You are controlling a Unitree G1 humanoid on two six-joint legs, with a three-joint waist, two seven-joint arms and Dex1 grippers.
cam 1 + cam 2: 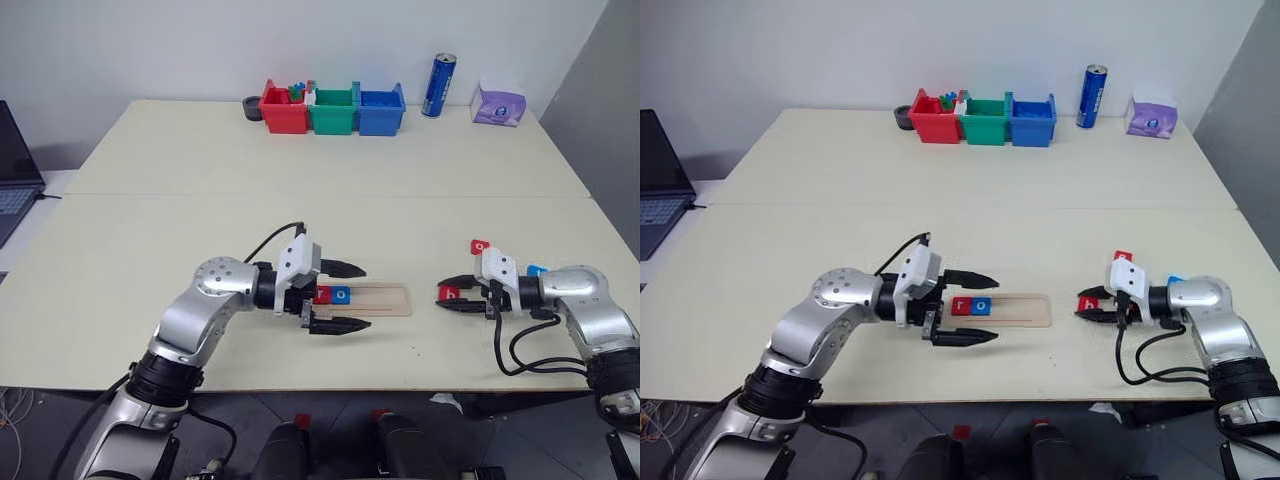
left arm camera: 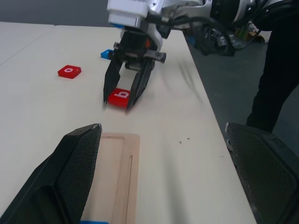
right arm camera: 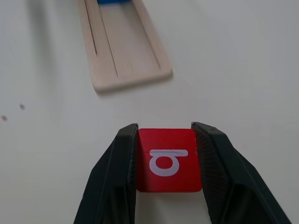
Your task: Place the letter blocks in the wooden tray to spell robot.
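right gripper (image 3: 164,161) clamped on red b tile (image 3: 168,159) | tray (image 1: 385,299) to its left, long axis toward it | left gripper (image 1: 338,296) spread wide over tray's filled end

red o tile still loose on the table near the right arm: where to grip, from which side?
Take the flat red square o tile by two opposite side edges, coming from above. It lies face-up on the pale table, so its edges are the graspable faces, and nothing crowds it; the blue tile sits apart.

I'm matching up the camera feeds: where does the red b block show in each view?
Left eye: red b block, right of the wooden tray, inside the right gripper.
Right eye: same spot.
Left wrist: upper middle.
Right wrist: bottom centre.
Shared landmark: the tray's bare end.
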